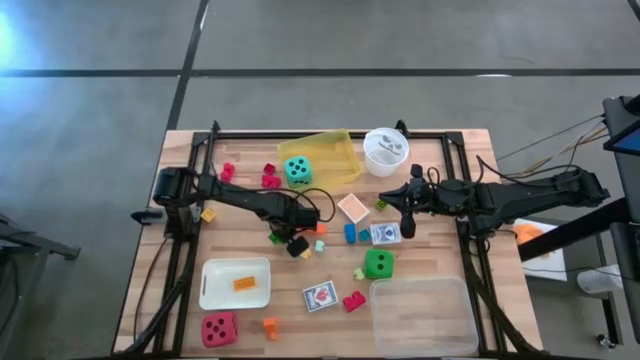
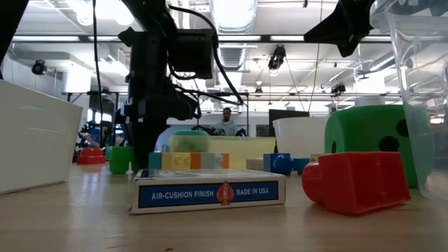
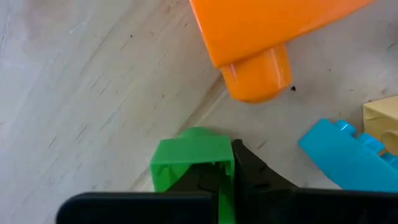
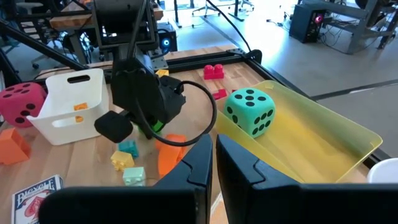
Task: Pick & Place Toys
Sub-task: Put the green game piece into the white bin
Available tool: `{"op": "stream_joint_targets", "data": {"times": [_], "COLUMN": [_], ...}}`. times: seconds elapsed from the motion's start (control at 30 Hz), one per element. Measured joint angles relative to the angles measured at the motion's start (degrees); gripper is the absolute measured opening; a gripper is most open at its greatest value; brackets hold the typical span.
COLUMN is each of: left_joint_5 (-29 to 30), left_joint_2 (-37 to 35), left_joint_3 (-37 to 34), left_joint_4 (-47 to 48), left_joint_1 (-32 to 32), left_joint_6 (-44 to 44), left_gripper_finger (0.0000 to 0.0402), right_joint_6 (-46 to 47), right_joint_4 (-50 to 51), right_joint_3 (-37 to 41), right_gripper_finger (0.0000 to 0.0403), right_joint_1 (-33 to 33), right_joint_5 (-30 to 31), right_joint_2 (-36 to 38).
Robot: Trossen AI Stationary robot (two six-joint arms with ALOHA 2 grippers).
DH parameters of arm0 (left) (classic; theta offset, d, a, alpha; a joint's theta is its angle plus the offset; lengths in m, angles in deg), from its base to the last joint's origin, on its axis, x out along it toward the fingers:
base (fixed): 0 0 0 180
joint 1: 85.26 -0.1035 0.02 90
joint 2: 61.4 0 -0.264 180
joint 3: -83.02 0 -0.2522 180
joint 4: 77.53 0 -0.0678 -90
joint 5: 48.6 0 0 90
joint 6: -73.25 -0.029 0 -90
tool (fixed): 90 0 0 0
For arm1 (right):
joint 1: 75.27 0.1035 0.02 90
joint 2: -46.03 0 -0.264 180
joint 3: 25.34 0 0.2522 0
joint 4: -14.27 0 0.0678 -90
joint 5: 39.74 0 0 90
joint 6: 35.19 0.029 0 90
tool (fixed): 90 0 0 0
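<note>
In the left wrist view a small green block (image 3: 193, 155) sits on the wood between the fingers of my left gripper (image 1: 292, 243), which points straight down near the table's middle. An orange block (image 3: 261, 37), a blue block (image 3: 342, 162) and a pale yellow block (image 3: 382, 118) lie close around it. My right gripper (image 1: 407, 228) hangs shut above the table right of centre, holding nothing. A teal die (image 1: 297, 170) rests in the yellow tray (image 1: 340, 148). My left gripper has the green block pinched between its two fingers, which come from above and point down. One dark finger (image 3: 249, 177) lies against the block's side (image 3: 227, 163); the other finger reaches into the block's hollow. The block's underside rests on the table.
A white tray (image 1: 215, 290) holding an orange block stands at the near left, and a clear tray (image 1: 425, 318) at the near right. A white cup (image 1: 385, 152) stands at the far edge. Green die (image 1: 378, 264), red die (image 1: 218, 328), card boxes (image 1: 320, 296) and loose blocks lie scattered.
</note>
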Motion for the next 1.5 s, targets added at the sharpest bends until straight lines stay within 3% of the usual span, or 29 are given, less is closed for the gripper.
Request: {"op": "stream_joint_targets", "data": {"times": [0.47,0.83,1.13,1.5], "left_joint_5": [-0.88,-1.34,-1.07,-1.08], "left_joint_2": [-5.29,-16.95,-26.62,-27.66], "left_joint_3": [-0.04,0.00,3.78,13.79], "left_joint_4": [0.83,5.48,18.83,30.83], "left_joint_1": [0.00,0.24,0.60,4.14], "left_joint_6": [1.55,3.16,9.65,10.80], "left_gripper_finger": [0.0003,0.0003,0.0002,0.0002], "right_joint_6": [-0.02,0.04,0.02,0.07], "right_joint_4": [-0.01,0.01,0.01,0.01], "right_joint_3": [0.00,0.00,0.00,0.00], "right_gripper_finger": [0.0020,0.0020,0.0020,0.0020], "right_joint_1": [-0.02,0.00,-0.02,0.00], "right_joint_5": [0.00,0.00,0.02,0.01], "right_joint_2": [0.00,0.00,-0.02,-0.01]}}
